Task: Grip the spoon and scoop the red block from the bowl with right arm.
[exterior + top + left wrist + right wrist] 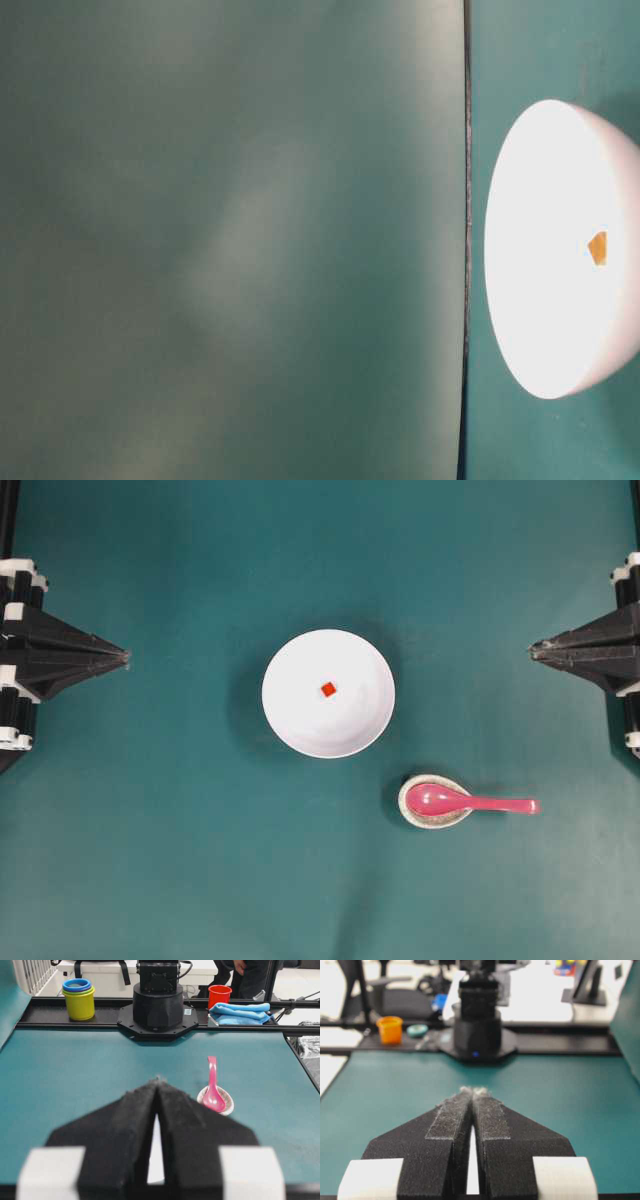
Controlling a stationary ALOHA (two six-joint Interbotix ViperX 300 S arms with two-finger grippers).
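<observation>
The white bowl (290, 660) stands mid-table with the tiny red block (328, 688) lying inside near its centre; both also show in the table-level view, bowl (545, 200) and block (598, 248). The pink spoon (470, 802) rests with its scoop in a small speckled dish (410, 815), handle pointing right; it also shows in the left wrist view (212, 1085). My left gripper (127, 658) (158, 1080) is shut and empty at the left edge. My right gripper (532, 650) (473, 1091) is shut and empty at the right edge, above and right of the spoon.
Beyond the table's far edge in the left wrist view are stacked yellow and blue cups (78, 997), a red cup (219, 995), a blue cloth (240, 1012) and the other arm's base (158, 1007). The right wrist view shows an orange cup (390, 1029).
</observation>
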